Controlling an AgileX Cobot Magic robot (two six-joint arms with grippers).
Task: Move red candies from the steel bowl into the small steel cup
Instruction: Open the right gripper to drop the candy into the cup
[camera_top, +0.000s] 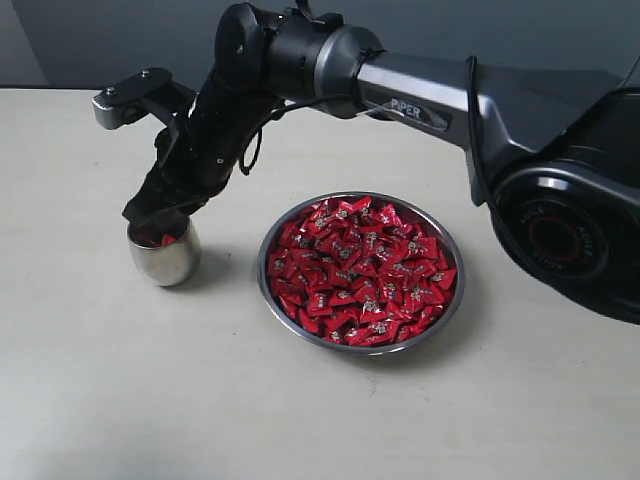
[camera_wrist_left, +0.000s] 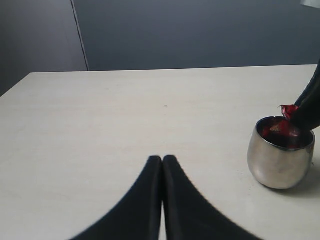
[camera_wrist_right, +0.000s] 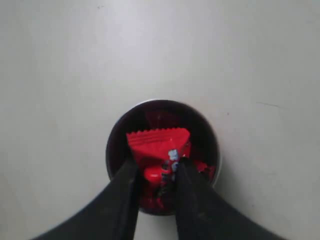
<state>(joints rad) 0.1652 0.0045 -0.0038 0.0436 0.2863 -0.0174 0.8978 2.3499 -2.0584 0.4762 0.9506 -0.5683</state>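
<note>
Red candy (camera_wrist_right: 158, 141) is pinched by the right hand (camera_wrist_right: 156, 166) over the small steel cup (camera_top: 166, 260).

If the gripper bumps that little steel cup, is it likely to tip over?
Probably tippy: the small steel cup has a rounded body on a narrow base. Its polished wall would likely slide on the smooth table. Seemingly few red candies weigh it down.

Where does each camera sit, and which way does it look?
Exterior: above the table, looking down at the wide steel bowl of red foil candies; right arm shows.
Left wrist: low, looking across the table; shut left gripper shows.
Right wrist: straight down; right gripper pinches one candy.
Shared: all see the small round steel cup.
</note>
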